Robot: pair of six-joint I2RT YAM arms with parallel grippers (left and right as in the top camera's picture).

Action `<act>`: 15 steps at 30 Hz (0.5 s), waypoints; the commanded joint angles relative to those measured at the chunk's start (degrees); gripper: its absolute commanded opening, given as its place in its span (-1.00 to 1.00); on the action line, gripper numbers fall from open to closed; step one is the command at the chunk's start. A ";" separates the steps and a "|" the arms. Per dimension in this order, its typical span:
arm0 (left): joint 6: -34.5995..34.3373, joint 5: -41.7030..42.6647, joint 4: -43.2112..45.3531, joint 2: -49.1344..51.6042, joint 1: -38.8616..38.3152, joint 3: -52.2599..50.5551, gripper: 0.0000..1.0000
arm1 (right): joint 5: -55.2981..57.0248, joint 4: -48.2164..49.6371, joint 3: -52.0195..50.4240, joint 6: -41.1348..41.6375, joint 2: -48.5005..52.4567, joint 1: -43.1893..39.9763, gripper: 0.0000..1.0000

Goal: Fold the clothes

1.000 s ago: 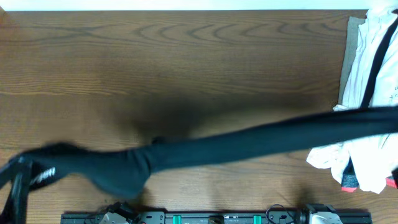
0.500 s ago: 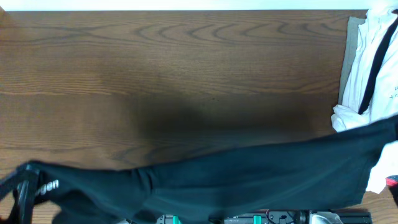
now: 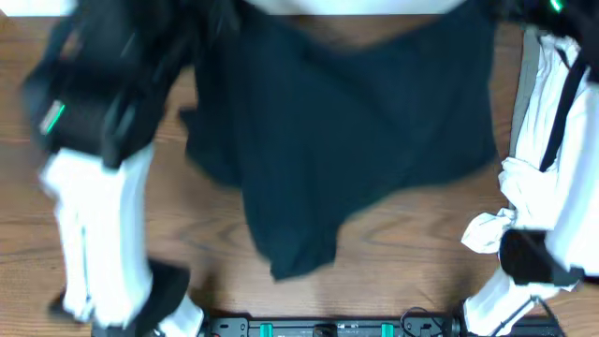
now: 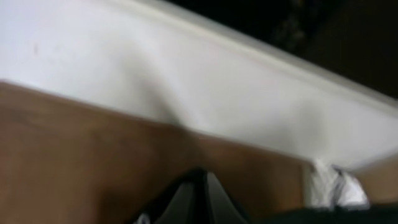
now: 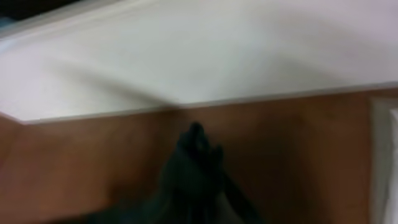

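The left arm (image 3: 94, 234) shows white links, black joints, green light (image 3: 53, 117).

clothes (image 3: 346, 122) carried to far side, spread wide

No text, label, brand, number or sign can be read in any of the three views. The black garment (image 3: 356, 122) is shown only as plain dark cloth, and both wrist views are too blurred for lettering.
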 commanded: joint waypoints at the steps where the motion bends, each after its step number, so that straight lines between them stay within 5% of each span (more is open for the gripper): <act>1: 2.47 10.29 9.73 5.16 9.79 0.61 -0.88 | -3.41 8.52 0.61 2.12 3.56 -2.36 -0.98; 9: -10.08 40.74 35.47 13.64 31.17 0.61 -0.88 | -2.73 24.30 0.61 2.73 5.95 -5.88 -0.98; 13: -7.76 53.11 32.57 15.47 36.44 0.61 -0.88 | -2.45 21.31 0.59 0.48 6.01 -6.71 -0.98; 15: -2.84 53.86 24.20 15.98 37.20 0.61 -0.88 | -0.81 18.10 0.55 -0.85 6.25 -6.69 -0.98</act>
